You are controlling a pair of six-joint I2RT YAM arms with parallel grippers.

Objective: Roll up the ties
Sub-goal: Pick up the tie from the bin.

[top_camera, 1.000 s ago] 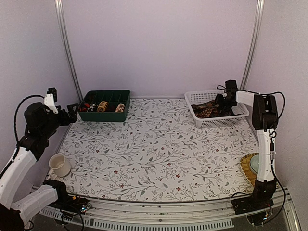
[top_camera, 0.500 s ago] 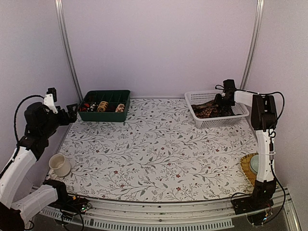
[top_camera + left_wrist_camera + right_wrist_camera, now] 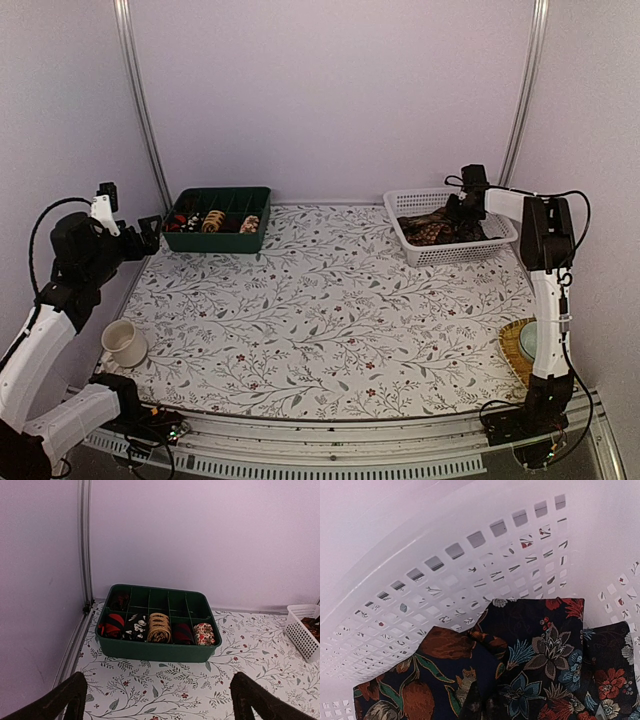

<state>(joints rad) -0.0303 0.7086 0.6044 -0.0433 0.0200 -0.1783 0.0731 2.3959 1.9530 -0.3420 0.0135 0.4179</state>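
Note:
Loose ties [image 3: 432, 230] lie heaped in the white mesh basket [image 3: 455, 253] at the back right. My right gripper [image 3: 458, 212] is down inside it. In the right wrist view a navy tie with rust-coloured leaves [image 3: 435, 675] overlaps a dark floral tie [image 3: 545, 650] against the basket wall [image 3: 470, 560]. The right gripper [image 3: 477, 711] shows only as dark tips at the bottom edge, shut, with the navy cloth drawn into a ridge between them. My left gripper [image 3: 157, 695] hangs open and holds nothing, in front of the green tray [image 3: 155, 651], where several rolled ties [image 3: 159, 626] sit in compartments.
A white cup [image 3: 124, 343] stands near the front left edge. A bowl on a woven mat [image 3: 520, 345] sits at the right edge by the right arm. The green tray [image 3: 215, 240] is at the back left. The basket's corner [image 3: 302, 635] shows in the left wrist view.
The right gripper has gone from open to shut inside the basket and shifted slightly left. The left arm has not moved.

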